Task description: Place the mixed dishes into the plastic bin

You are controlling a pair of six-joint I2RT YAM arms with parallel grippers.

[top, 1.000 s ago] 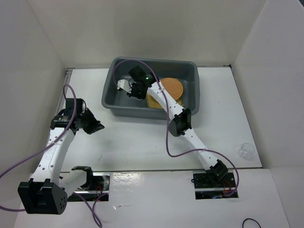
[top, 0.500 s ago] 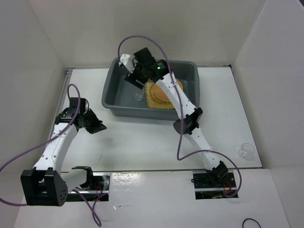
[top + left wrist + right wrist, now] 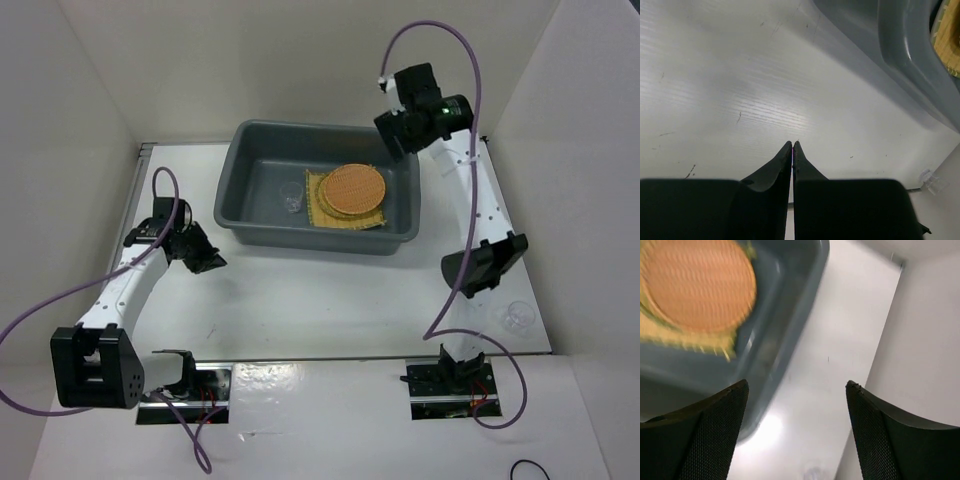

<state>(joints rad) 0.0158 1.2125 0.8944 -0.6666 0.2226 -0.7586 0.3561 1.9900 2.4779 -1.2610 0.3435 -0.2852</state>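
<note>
With right gripper (image 3: pixel 796 385) spread and left gripper (image 3: pixel 792 146) pressed together, you could knock the light clear cup (image 3: pixel 518 317) off the table (image 3: pixel 300 290) at its right edge

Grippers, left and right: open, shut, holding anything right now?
Left gripper: closed, fingertips touching, nothing held.
Right gripper: open, empty, raised above the far right corner of the large grey plastic bin.

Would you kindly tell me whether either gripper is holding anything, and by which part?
Nothing is held: the right gripper is open near a far corner of the plastic bin; the left gripper is shut on nothing over the table.
</note>
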